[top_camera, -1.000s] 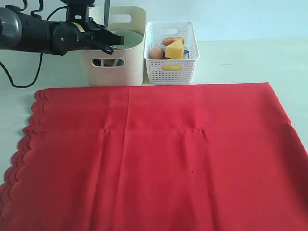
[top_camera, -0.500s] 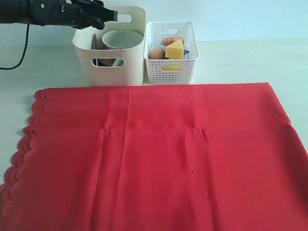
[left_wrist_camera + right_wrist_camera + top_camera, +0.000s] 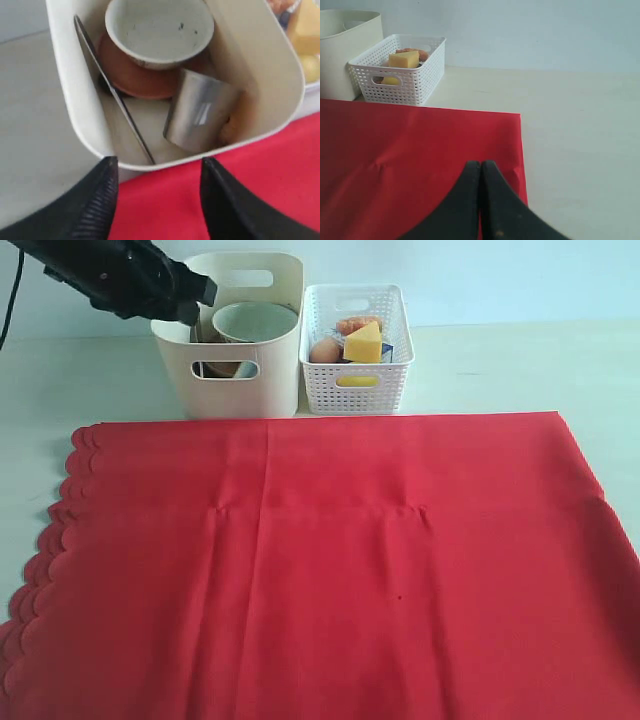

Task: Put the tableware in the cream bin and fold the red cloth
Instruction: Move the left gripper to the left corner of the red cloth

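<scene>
The cream bin (image 3: 235, 365) stands at the back left, and in it I see the pale bowl (image 3: 159, 30) on the brown plate (image 3: 131, 75), the steel cup (image 3: 200, 117) and the metal knife (image 3: 112, 95) leaning on a wall. My left gripper (image 3: 159, 167) hangs open and empty above the bin's near-left corner (image 3: 196, 292). The red cloth (image 3: 320, 560) lies spread flat across the table, its scalloped edge on the left. Well above the table by the cloth's near right part, my right gripper (image 3: 481, 165) is shut with nothing in it; the exterior view does not show it.
A white lattice basket (image 3: 357, 355) with a cheese wedge (image 3: 364, 342), an egg and other food stands right of the cream bin. Bare pale table (image 3: 580, 140) lies to the right of the cloth and behind it.
The left gripper has opened and pulled back from over the bin towards the upper left. A grey upright item seen at it a second ago is now in the bin. The right arm has not moved.
</scene>
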`<state>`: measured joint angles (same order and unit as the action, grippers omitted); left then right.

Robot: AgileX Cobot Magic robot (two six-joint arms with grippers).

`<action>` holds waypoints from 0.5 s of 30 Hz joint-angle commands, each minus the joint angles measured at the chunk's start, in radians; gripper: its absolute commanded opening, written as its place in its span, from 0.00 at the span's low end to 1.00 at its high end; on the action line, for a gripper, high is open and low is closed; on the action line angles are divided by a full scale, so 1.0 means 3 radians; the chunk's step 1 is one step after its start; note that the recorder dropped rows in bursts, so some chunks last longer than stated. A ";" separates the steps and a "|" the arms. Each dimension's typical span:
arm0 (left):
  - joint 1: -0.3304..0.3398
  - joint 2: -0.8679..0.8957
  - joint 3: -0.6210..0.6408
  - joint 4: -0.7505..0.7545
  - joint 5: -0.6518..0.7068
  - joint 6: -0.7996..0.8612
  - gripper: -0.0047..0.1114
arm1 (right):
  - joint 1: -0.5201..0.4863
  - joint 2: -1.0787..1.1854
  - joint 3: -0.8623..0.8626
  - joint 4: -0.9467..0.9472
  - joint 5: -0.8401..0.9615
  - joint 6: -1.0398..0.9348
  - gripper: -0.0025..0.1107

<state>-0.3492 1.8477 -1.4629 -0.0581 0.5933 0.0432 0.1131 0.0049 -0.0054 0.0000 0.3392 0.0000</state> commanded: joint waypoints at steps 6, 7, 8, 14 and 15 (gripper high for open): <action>0.0003 -0.0236 0.0041 -0.0013 0.0762 0.0015 0.47 | -0.0017 -0.0016 0.0018 0.0000 -0.0043 0.0000 0.02; 0.0003 -0.0268 0.0079 -0.0013 0.0788 0.0015 0.47 | -0.0017 -0.0016 0.0018 0.0000 -0.0043 0.0000 0.02; 0.0003 -0.0299 0.0121 -0.0013 0.0816 0.0015 0.47 | -0.0017 -0.0016 0.0018 0.0000 -0.0043 0.0000 0.02; 0.0003 -0.0464 0.0415 -0.0013 0.0922 0.0015 0.47 | -0.0017 -0.0016 0.0018 0.0000 -0.0043 0.0000 0.02; 0.0003 -0.0498 0.0475 -0.0013 0.0937 0.0015 0.47 | -0.0017 -0.0016 0.0018 0.0000 -0.0043 0.0000 0.02</action>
<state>-0.3492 1.7253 -1.3600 -0.0581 0.8580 0.0432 0.1131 0.0049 -0.0054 0.0000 0.3392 0.0000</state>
